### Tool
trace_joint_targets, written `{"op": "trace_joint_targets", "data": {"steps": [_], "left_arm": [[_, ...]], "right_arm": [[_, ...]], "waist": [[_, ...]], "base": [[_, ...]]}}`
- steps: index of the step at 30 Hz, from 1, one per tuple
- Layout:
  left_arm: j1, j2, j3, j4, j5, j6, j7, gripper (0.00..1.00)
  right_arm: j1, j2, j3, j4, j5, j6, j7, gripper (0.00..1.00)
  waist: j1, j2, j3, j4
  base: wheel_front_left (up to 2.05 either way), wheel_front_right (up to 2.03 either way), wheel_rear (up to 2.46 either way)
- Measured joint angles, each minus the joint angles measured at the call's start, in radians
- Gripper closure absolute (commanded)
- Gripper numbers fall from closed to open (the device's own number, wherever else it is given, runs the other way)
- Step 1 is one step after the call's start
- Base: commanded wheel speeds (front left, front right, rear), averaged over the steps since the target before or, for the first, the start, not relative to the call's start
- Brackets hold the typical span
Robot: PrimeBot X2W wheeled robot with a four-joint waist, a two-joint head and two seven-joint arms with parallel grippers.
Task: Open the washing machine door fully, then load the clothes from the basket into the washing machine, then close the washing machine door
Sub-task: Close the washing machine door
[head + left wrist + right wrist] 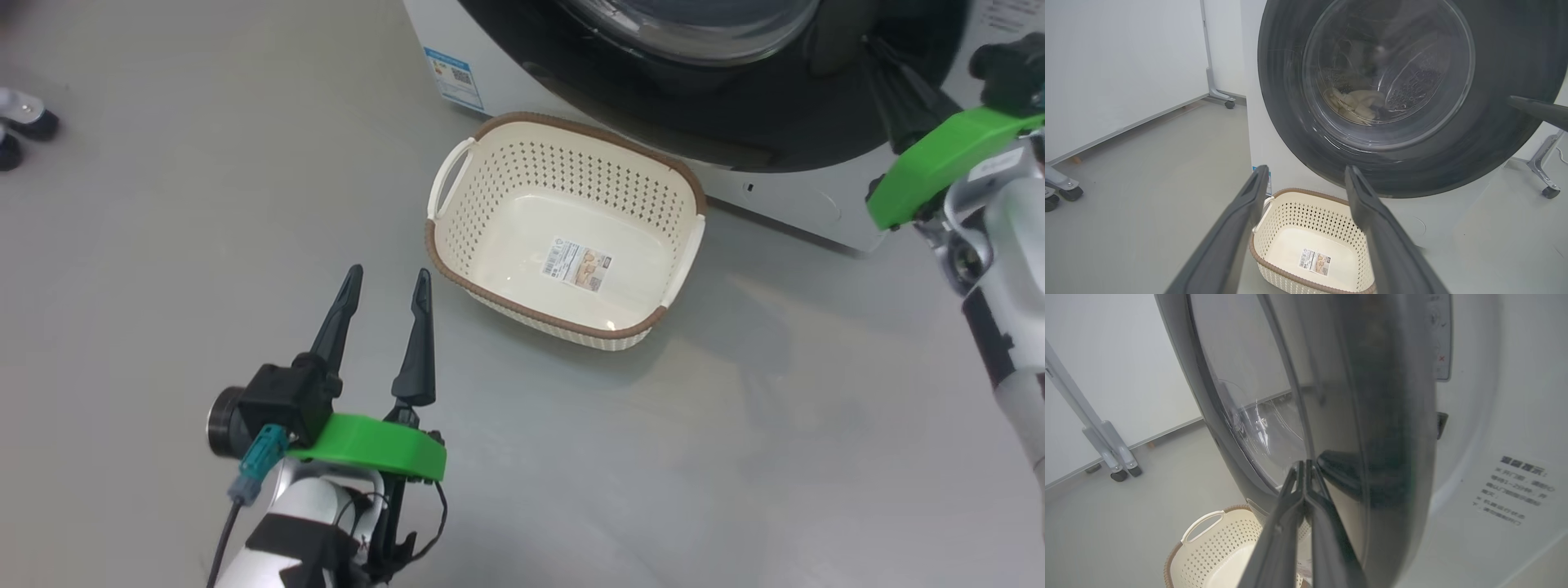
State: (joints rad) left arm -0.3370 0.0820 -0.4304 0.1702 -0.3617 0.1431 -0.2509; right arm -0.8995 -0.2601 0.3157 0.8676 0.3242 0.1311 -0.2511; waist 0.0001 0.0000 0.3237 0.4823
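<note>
Spread wide and holding nothing, the robot's left gripper [389,273] hovers over the grey floor [163,269] at the near left, its two dark fingers pointing toward the cream basket [571,167] just beyond. That basket sits on the floor close before the white washing machine [784,196], its bare base showing a label sticker [577,264]. A blue energy sticker [454,77] marks the machine's front to the far left of it. Pale clothes [1355,104] lie in the bottom of the drum, seen through the glass bowl of the round, black-rimmed door [1412,175]. At the far right, the right gripper [1303,462] is clenched, its fingers pressed together on nothing. Their tips sit at the door's glossy outer face near where glass meets rim; whether they touch it cannot be told. From that side a gap shows between the door's edge and the machine's white front, so the door stands slightly ajar. Wheeled frame legs [1224,100] stand on the floor at the far left.
</note>
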Motion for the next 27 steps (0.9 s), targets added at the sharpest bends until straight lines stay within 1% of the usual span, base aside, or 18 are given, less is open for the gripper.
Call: {"op": "trace_joint_targets", "data": {"steps": [3,7,11,15,17,22,27], "left_arm": [[-0.010,-0.013,0.007,0.003,0.004,-0.016,0.000,0.00],[-0.012,-0.023,0.013,0.008,0.011,-0.022,0.000,0.00],[-0.012,-0.033,0.020,0.013,0.020,-0.037,0.000,0.00],[-0.012,-0.038,0.032,0.016,0.022,-0.039,0.000,0.00],[-0.012,-0.039,0.038,0.016,0.029,-0.046,0.000,0.00],[-0.011,-0.043,0.042,0.016,0.036,-0.046,0.000,0.00],[-0.011,-0.044,0.055,0.021,0.046,-0.047,-0.001,0.00]], "right_arm": [[-0.025,-0.016,-0.021,0.020,-0.003,0.000,0.000,1.00],[-0.051,-0.025,-0.041,0.045,-0.009,0.000,-0.001,1.00],[-0.079,-0.044,-0.064,0.063,-0.009,0.000,-0.001,1.00],[-0.104,-0.061,-0.100,0.085,-0.009,0.000,-0.001,1.00],[-0.117,-0.068,-0.106,0.096,-0.016,0.000,-0.001,1.00],[-0.122,-0.069,-0.108,0.107,-0.018,0.001,-0.001,1.00],[-0.122,-0.055,-0.084,0.091,0.007,0.001,-0.001,1.00]], "waist": [[0.0000,0.0000,0.012,0.019],[0.0000,0.0000,0.020,0.035],[0.0000,0.0000,0.026,0.055],[0.0000,0.0000,0.027,0.068],[0.0000,0.0000,0.029,0.071],[0.0000,0.0000,0.023,0.070],[0.0000,0.0000,0.014,0.057]], "base": [[0.00,0.00,0.00],[0.00,0.00,0.00],[0.00,0.00,0.00],[0.00,0.00,0.00],[0.00,0.00,0.00],[0.00,0.00,0.00],[0.00,0.00,0.00]]}}
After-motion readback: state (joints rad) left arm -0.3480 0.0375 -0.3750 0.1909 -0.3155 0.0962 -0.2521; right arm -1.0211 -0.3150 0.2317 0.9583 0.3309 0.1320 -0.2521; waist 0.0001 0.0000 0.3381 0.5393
